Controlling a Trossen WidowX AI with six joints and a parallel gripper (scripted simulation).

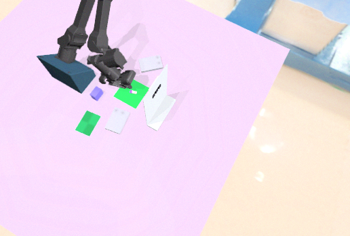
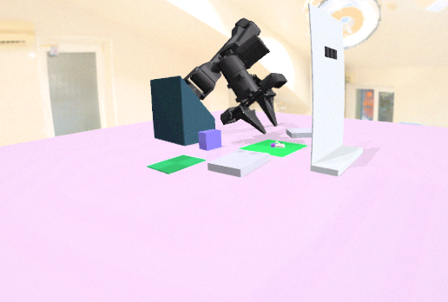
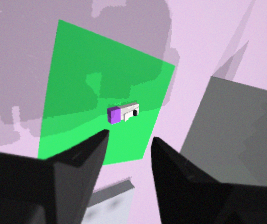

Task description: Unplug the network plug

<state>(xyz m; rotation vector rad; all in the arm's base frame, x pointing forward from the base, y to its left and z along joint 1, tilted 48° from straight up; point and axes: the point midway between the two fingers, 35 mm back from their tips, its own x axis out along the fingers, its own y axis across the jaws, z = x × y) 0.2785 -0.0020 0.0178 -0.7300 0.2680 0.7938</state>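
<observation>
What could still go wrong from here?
1. The gripper is open and hangs low above the plug; a careless sideways retreat might clip it off the marked square.
2. The upright panel stands close beside the square, so a wide swing could brush it.
3. The purple cube sits near the arm's path back.

Plug down in the square.
I see the white, purple-ended plug (image 3: 123,114) lying flat inside the green marked square (image 3: 85,75), socket (image 2: 331,53) vacant.
</observation>
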